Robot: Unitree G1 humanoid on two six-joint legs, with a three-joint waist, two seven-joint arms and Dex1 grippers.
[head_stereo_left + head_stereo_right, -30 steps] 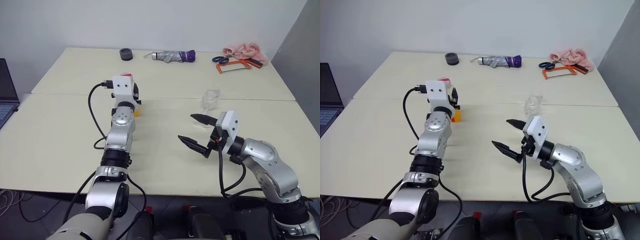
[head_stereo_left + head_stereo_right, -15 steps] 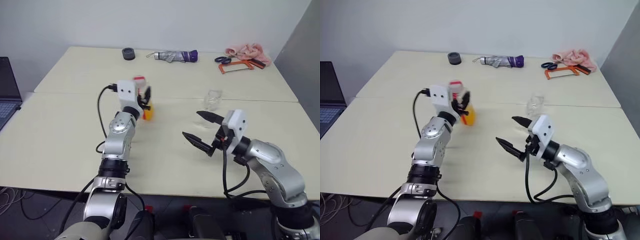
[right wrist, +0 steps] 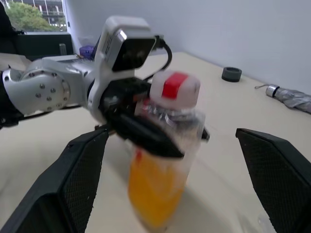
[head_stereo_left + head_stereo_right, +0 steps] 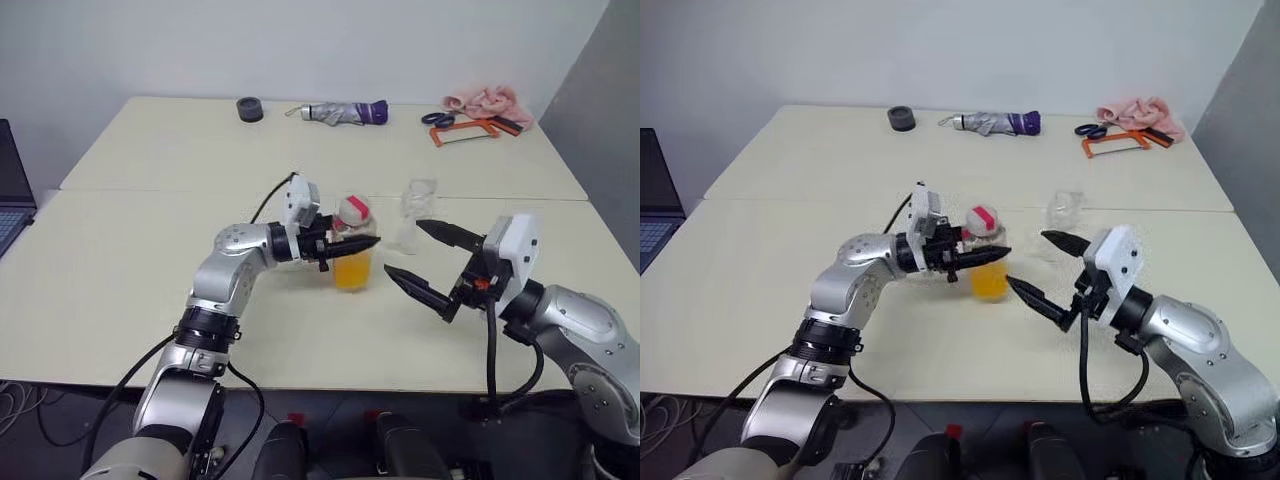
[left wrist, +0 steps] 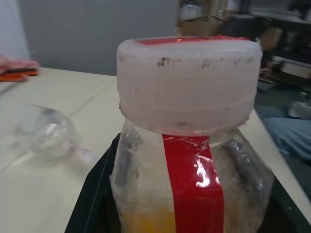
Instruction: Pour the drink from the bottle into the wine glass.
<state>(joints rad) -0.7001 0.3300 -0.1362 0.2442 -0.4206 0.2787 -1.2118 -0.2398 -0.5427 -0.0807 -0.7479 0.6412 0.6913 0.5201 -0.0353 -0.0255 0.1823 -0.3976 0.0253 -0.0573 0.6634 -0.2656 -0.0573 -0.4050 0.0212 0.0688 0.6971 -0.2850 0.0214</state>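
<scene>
I am gripping the bottle (image 4: 352, 248) in my left hand (image 4: 352, 246), my black fingers (image 4: 362, 243) closing around its clear body just under the cap (image 4: 352, 211) (pale on the sides, red on top). The bottle is standing upright, held above the cream worktop (image 4: 150, 260) near its middle, and the orange drink (image 4: 350, 272) is filling its lower part. A red label strip (image 5: 193, 184) is running down its side, as my left wrist view is showing.

My right hand (image 4: 425, 264) is hovering just to the right of the bottle with its two fingers spread wide, holding nothing and pointing toward the bottle. In my right wrist view the bottle is sitting between those parted fingers but apart from them.

The wine glass (image 4: 415, 213) is lying on its side on the worktop just behind and to the right of the bottle, beyond my right hand.

Along the far edge a folded umbrella (image 4: 342, 112), a dark round object (image 4: 249, 108), scissors (image 4: 437, 118), an orange saw frame (image 4: 465, 131) and a pink cloth (image 4: 488, 99) are lying.
</scene>
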